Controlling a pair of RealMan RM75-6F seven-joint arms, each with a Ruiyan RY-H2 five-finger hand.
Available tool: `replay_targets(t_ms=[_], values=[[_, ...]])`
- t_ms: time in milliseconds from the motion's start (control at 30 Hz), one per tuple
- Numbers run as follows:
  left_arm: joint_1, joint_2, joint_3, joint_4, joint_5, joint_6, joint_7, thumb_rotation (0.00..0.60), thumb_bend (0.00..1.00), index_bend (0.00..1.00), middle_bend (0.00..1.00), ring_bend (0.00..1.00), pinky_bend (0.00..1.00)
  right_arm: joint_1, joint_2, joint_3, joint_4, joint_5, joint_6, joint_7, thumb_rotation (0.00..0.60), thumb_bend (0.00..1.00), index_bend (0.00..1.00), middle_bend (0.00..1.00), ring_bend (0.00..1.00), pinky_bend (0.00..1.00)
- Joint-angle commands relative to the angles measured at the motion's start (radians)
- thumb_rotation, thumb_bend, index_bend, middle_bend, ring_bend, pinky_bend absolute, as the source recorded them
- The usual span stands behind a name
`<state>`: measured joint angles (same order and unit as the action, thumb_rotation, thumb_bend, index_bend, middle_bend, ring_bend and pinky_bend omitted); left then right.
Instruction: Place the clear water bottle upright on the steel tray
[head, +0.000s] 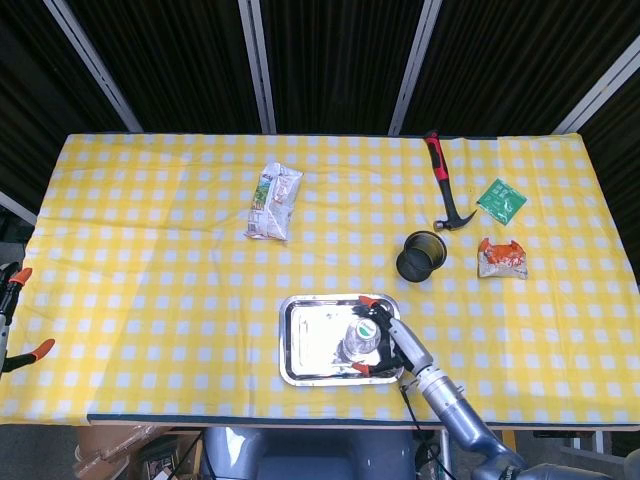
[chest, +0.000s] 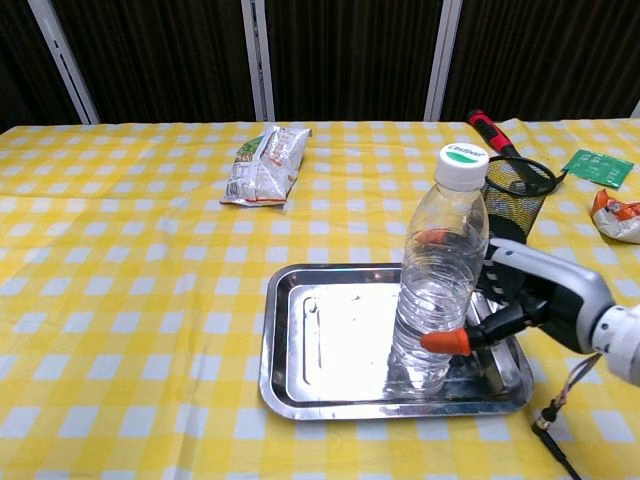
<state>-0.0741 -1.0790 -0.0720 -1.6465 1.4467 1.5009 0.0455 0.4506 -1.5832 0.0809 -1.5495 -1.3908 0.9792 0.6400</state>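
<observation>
Bottle (head: 362, 338) and right hand (head: 392, 342) sit together at the right end of the tray (head: 305, 340) in the head view, seen almost from above, so only the cap and shoulders show. The hand lies just right of the bottle, one orange fingertip at the far side and another at the near side. From here I cannot tell whether they touch it. The left hand is in sight at the far left edge.

Chest view gives the relation plainly: the bottle (chest: 436, 275) stands upright in the tray (chest: 310, 345), long axis vertical, base on the steel. The right hand (chest: 535, 298) is to its right, fingers apart and bracketing the bottle rather than clamped on it; a fingertip (chest: 446, 342) seems just clear of the lower body. Judging from this, the hand should draw straight right, away from the bottle, without brushing it.
</observation>
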Motion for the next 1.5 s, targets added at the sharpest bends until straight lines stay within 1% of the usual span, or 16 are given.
replay_targets(t_ms=[33, 100, 167, 233, 300, 367, 433, 467, 567, 667, 733, 800, 900, 1067, 1233, 1500], values=[[-0.001, -0.001, 0.001, -0.001, 0.002, -0.001, 0.003, 0.600, 0.19, 0.05, 0.00, 0.00, 0.00, -0.037, 0.112, 0.006, -0.032, -0.001, 0.047, 0.044, 0.600, 0.15, 0.01, 0.06, 0.00, 0.00], [-0.001, -0.002, 0.003, -0.002, 0.004, -0.001, 0.006, 0.600, 0.19, 0.05, 0.00, 0.00, 0.00, -0.059, 0.178, 0.010, -0.037, -0.003, 0.072, 0.081, 0.600, 0.14, 0.01, 0.06, 0.00, 0.00], [0.000, -0.004, 0.003, -0.003, 0.005, 0.002, 0.010, 0.600, 0.19, 0.05, 0.00, 0.00, 0.00, -0.081, 0.261, -0.001, -0.044, -0.022, 0.086, 0.137, 0.600, 0.14, 0.01, 0.06, 0.00, 0.00], [0.000, -0.005, 0.003, -0.004, 0.005, 0.003, 0.013, 0.600, 0.19, 0.05, 0.00, 0.00, 0.00, -0.093, 0.345, -0.030, -0.050, -0.055, 0.075, 0.185, 0.600, 0.14, 0.01, 0.06, 0.00, 0.00], [-0.001, -0.006, 0.002, -0.005, 0.001, 0.001, 0.016, 0.600, 0.19, 0.05, 0.00, 0.00, 0.00, -0.106, 0.445, -0.081, -0.057, -0.110, 0.058, 0.256, 0.600, 0.14, 0.02, 0.06, 0.00, 0.00], [-0.002, -0.008, 0.001, -0.004, -0.001, -0.001, 0.020, 0.600, 0.19, 0.05, 0.00, 0.00, 0.00, -0.115, 0.517, -0.120, -0.046, -0.152, 0.051, 0.292, 0.600, 0.14, 0.02, 0.06, 0.00, 0.00], [-0.003, -0.010, 0.001, -0.004, -0.005, -0.005, 0.024, 0.600, 0.19, 0.05, 0.00, 0.00, 0.00, -0.130, 0.564, -0.137, -0.027, -0.175, 0.075, 0.301, 0.600, 0.14, 0.02, 0.06, 0.00, 0.00], [-0.004, -0.011, 0.000, -0.004, -0.007, -0.007, 0.026, 0.600, 0.19, 0.05, 0.00, 0.00, 0.00, -0.143, 0.579, -0.141, -0.013, -0.178, 0.098, 0.282, 0.600, 0.14, 0.03, 0.06, 0.00, 0.00], [-0.006, -0.012, -0.002, -0.003, -0.019, -0.017, 0.020, 0.600, 0.19, 0.05, 0.00, 0.00, 0.00, -0.196, 0.564, -0.118, 0.027, -0.119, 0.184, 0.081, 0.600, 0.14, 0.03, 0.06, 0.00, 0.00], [-0.010, -0.013, -0.007, 0.002, -0.034, -0.026, 0.018, 0.600, 0.19, 0.05, 0.00, 0.00, 0.00, -0.252, 0.487, -0.074, 0.054, -0.043, 0.310, -0.227, 0.600, 0.14, 0.03, 0.06, 0.00, 0.00], [-0.011, -0.013, -0.009, 0.005, -0.038, -0.029, 0.015, 0.600, 0.19, 0.05, 0.00, 0.00, 0.00, -0.275, 0.441, -0.057, 0.080, -0.028, 0.383, -0.379, 0.600, 0.14, 0.04, 0.06, 0.00, 0.00], [-0.012, -0.013, -0.010, 0.009, -0.044, -0.035, 0.010, 0.600, 0.19, 0.05, 0.00, 0.00, 0.00, -0.292, 0.400, -0.046, 0.104, -0.023, 0.435, -0.481, 0.600, 0.14, 0.05, 0.06, 0.00, 0.00], [-0.015, -0.011, -0.012, 0.012, -0.051, -0.044, 0.001, 0.600, 0.19, 0.05, 0.00, 0.00, 0.00, -0.310, 0.353, -0.036, 0.138, -0.020, 0.485, -0.568, 0.600, 0.14, 0.05, 0.06, 0.00, 0.00], [-0.015, -0.007, -0.012, 0.015, -0.048, -0.042, -0.010, 0.600, 0.19, 0.05, 0.00, 0.00, 0.00, -0.322, 0.335, -0.045, 0.165, -0.027, 0.503, -0.716, 0.600, 0.14, 0.05, 0.04, 0.00, 0.00], [-0.012, -0.004, -0.013, 0.016, -0.046, -0.036, -0.016, 0.600, 0.19, 0.05, 0.00, 0.00, 0.00, -0.333, 0.347, -0.051, 0.137, -0.027, 0.500, -0.769, 0.600, 0.14, 0.07, 0.04, 0.00, 0.00], [-0.014, 0.000, -0.015, 0.022, -0.049, -0.040, -0.026, 0.600, 0.19, 0.05, 0.00, 0.00, 0.00, -0.340, 0.375, -0.050, 0.088, -0.028, 0.491, -0.793, 0.600, 0.14, 0.12, 0.04, 0.00, 0.00]])
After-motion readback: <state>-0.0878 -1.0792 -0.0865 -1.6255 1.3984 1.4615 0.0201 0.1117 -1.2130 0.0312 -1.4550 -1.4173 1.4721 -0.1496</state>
